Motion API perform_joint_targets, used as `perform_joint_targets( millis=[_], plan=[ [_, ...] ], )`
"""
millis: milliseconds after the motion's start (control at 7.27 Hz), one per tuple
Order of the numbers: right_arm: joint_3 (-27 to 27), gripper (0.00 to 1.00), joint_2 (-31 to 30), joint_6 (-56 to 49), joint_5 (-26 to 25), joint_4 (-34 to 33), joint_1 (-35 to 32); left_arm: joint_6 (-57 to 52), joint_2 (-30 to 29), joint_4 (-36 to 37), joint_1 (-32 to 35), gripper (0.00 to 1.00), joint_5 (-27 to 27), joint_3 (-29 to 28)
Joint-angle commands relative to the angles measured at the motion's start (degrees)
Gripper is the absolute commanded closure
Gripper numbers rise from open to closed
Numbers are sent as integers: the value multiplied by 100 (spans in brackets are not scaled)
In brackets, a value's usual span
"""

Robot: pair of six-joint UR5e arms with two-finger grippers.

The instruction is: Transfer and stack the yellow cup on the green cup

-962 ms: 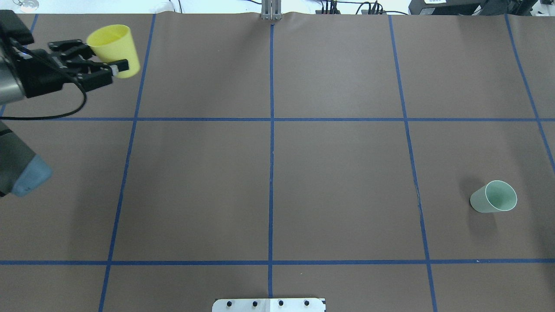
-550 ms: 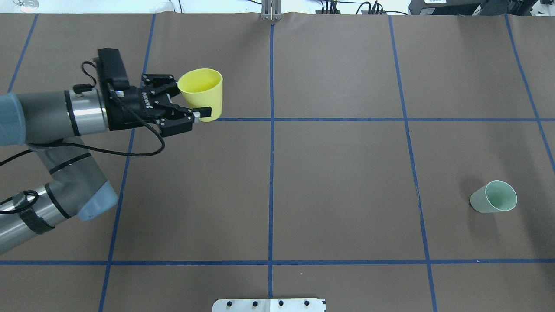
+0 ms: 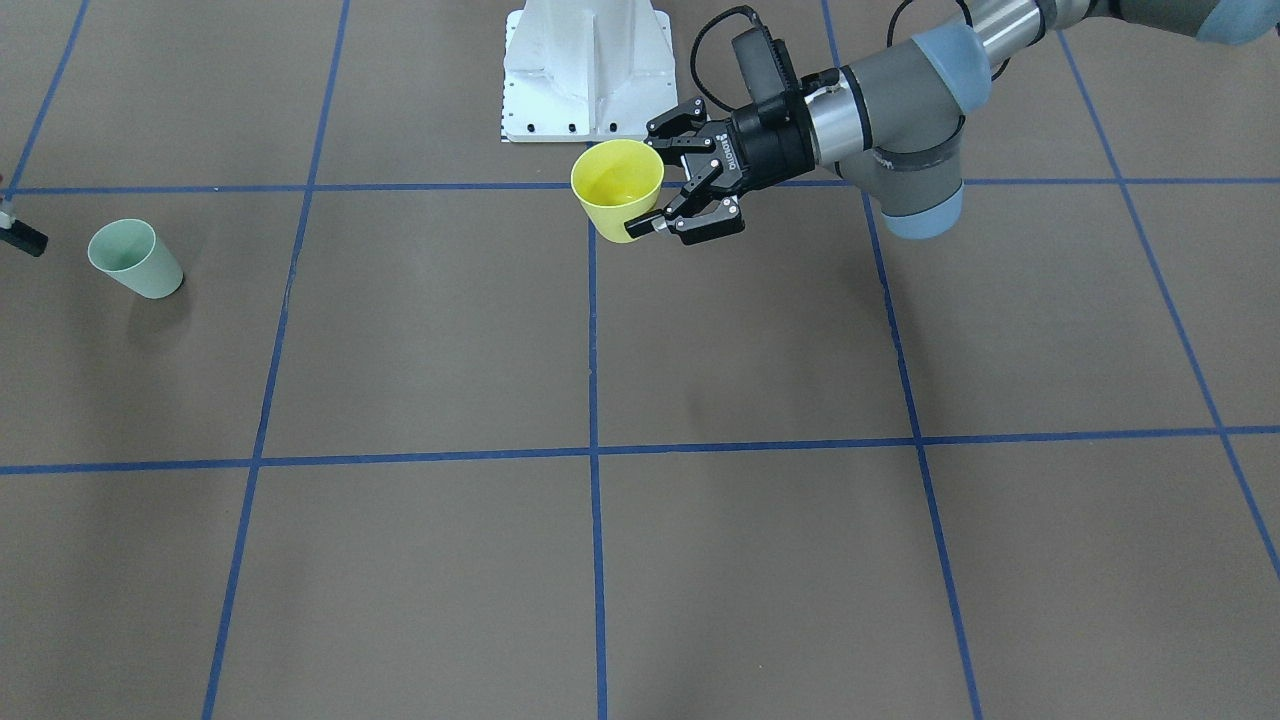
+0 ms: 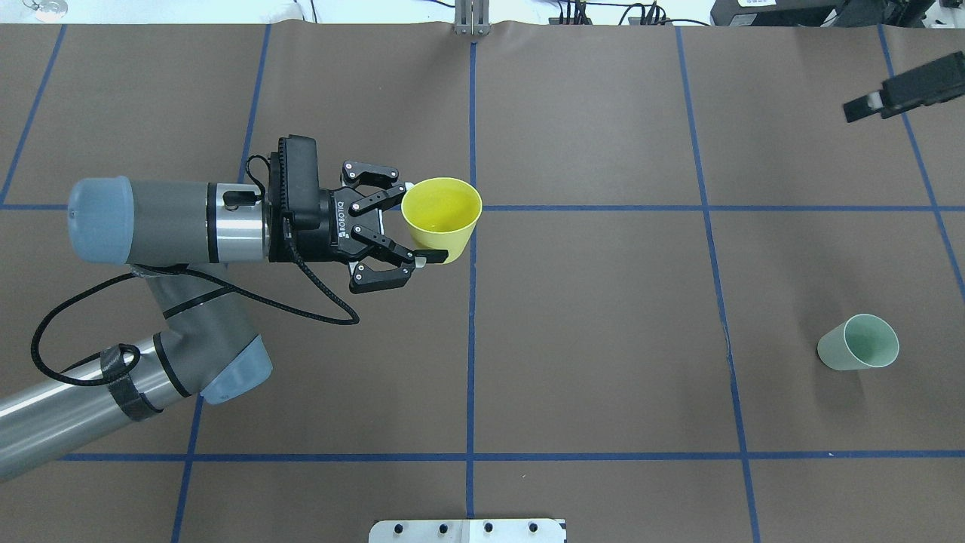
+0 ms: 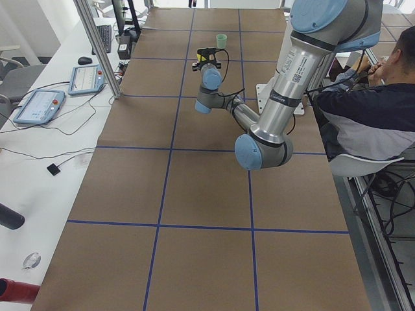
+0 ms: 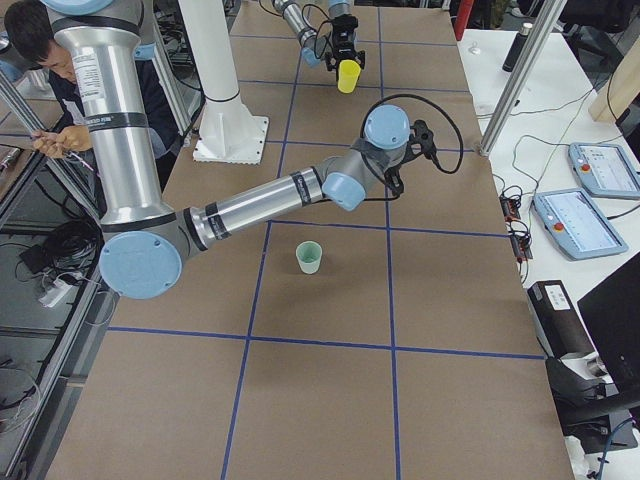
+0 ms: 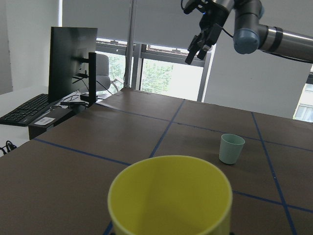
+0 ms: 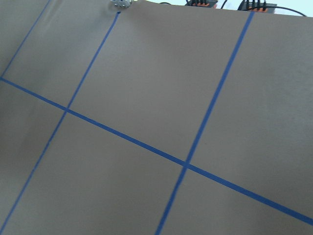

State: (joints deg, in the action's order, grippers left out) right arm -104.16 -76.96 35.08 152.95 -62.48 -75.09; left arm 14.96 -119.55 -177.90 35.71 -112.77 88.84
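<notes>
My left gripper (image 4: 424, 222) is shut on the yellow cup (image 4: 442, 211) and holds it upright above the table, just left of the centre line. It also shows in the front-facing view (image 3: 648, 188), with the yellow cup (image 3: 615, 180). The cup's rim fills the bottom of the left wrist view (image 7: 170, 196). The green cup (image 4: 859, 343) stands alone at the near right, also seen in the front-facing view (image 3: 133, 258) and the left wrist view (image 7: 231, 148). My right gripper (image 7: 196, 49) hangs high at the far right, fingers apart, empty; one of its fingers (image 4: 867, 107) shows overhead.
Brown table cover with a blue tape grid (image 4: 473, 302). The white robot base plate (image 4: 467, 530) is at the near edge. Monitors and cables line the far edge. An operator (image 5: 382, 110) sits at the robot's side.
My left arm has carried the yellow cup from the far left corner rightward and nearer, to the centre line. The right gripper has come into the overhead view at top right.
</notes>
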Motion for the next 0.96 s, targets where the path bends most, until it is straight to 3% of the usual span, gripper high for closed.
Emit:
perform_joint_targets(
  millis=[0,275,550,825],
  plan=[
    [-506,1,838,1231,-699,-983,773,-257,-60,10,-11,100,10,-217],
    [-833,1,1181,2655,-1476,-1021,1739,-257,-86,10,-11,100,10,-314],
    [-843,1,2162,3521,-2072,-2174,2548,-266,-86,1,-11,100,10,-323],
    [-869,1,2509,3803,-2479,-2567,3103,-266,-86,-8,-11,100,19,-323]
  ],
)
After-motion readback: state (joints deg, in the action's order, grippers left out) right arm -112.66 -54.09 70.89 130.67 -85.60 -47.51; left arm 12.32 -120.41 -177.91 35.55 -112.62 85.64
